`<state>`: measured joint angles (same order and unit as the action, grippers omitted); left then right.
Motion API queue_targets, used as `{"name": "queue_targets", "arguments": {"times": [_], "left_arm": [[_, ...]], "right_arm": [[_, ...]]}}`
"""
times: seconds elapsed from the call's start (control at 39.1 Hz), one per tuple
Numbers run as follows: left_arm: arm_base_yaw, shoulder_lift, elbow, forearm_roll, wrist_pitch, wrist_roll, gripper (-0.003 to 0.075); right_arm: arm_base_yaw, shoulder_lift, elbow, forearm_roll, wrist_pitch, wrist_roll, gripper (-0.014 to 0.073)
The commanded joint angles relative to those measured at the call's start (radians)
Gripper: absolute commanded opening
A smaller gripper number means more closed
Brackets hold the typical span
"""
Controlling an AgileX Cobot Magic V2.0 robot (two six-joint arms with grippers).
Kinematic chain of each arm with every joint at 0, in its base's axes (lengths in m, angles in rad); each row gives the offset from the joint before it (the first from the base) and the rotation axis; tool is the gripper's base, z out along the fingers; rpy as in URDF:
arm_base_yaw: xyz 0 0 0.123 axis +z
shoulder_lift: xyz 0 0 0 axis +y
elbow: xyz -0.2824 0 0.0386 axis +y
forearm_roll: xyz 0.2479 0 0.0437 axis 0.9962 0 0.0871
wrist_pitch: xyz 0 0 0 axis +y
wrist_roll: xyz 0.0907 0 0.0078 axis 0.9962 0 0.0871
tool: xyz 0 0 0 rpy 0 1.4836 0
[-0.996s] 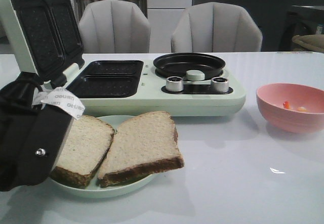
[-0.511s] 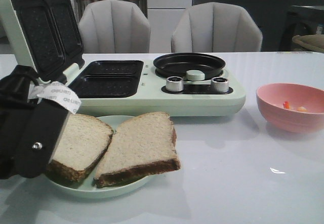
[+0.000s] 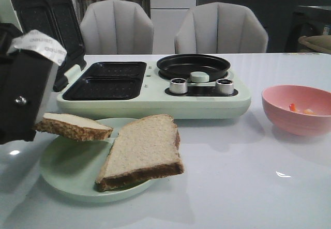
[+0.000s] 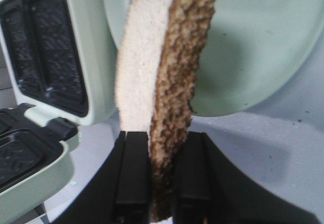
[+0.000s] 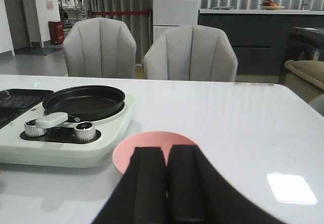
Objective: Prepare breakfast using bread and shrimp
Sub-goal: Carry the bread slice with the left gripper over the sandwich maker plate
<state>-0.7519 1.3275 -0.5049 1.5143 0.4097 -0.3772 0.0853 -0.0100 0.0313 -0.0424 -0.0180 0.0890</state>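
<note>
My left gripper [image 3: 44, 125] is shut on one slice of bread [image 3: 75, 127] and holds it level above the pale green plate [image 3: 67, 174]. In the left wrist view the slice [image 4: 167, 57] runs edge-on out from between the black fingers [image 4: 132, 178]. The other slice of bread [image 3: 142, 151] lies on the plate's right side. Tiny orange and pale shrimp [image 3: 299, 108] sit in the pink bowl [image 3: 295, 128] at the right. My right gripper [image 5: 166, 183] is shut and empty, just short of the bowl [image 5: 152, 142]; the front view does not show it.
A pale green breakfast maker [image 3: 155, 104] stands behind the plate, with its lid [image 3: 44, 25] raised, dark grill plates [image 3: 106, 81], a round black pan [image 3: 193, 66] and two metal knobs [image 3: 178, 86]. Two grey chairs [image 3: 220, 30] stand beyond the table.
My left gripper has risen with the left slice of bread, lifting it off the plate and tilting it level. The other slice and the bowl have stayed put.
</note>
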Motion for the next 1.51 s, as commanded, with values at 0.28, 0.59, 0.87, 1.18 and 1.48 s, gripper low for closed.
{"name": "queue_targets", "arguments": {"times": [0.28,0.59,0.87,1.18,1.48], "left_arm": [[0.001,-0.173,-0.089,0.033,0.034,-0.015,0.013],[0.013,-0.09,-0.325,0.035,0.06,-0.009,0.013],[0.09,0.112,-0.592,0.051,0.091,-0.009,0.013],[0.209,0.332,-0.826,0.064,0.022,-0.007,0.013],[0.298,0.495,-0.936,0.1,-0.092,-0.007,0.013]], "right_arm": [[-0.003,-0.022,-0.021,-0.009,-0.086,-0.004,0.0137],[-0.003,-0.022,-0.021,-0.009,-0.086,-0.004,0.0137],[-0.003,-0.022,-0.021,-0.009,-0.086,-0.004,0.0137],[-0.003,-0.022,-0.021,-0.009,-0.086,-0.004,0.0137],[-0.003,-0.022,-0.021,-0.009,-0.086,-0.004,0.0137]]}}
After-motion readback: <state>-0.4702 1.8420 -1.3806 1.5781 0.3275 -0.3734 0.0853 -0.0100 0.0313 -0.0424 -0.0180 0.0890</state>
